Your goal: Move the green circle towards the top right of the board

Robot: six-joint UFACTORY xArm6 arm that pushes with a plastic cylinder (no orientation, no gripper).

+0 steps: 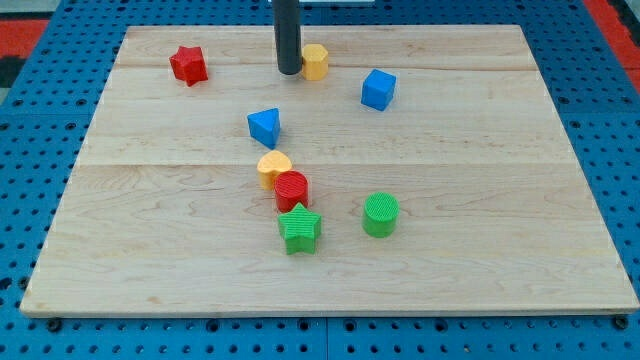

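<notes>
Green circle (pixel 380 214), ribbed cylinder, sits on wooden board (pixel 500 200); no end effector visible.

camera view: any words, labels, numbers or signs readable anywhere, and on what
None: no text, label, number or sign shows in the camera view.
The board is bare wood grain.
The blocks, such as the green circle and the red star, carry only ridged tops, no marks.
The rod down to my tip is plain dark, beside the yellow block.

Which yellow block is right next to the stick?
The yellow block near the view's top, just right of my tip. The other yellow block sits mid-board beside the red cylinder.
</notes>
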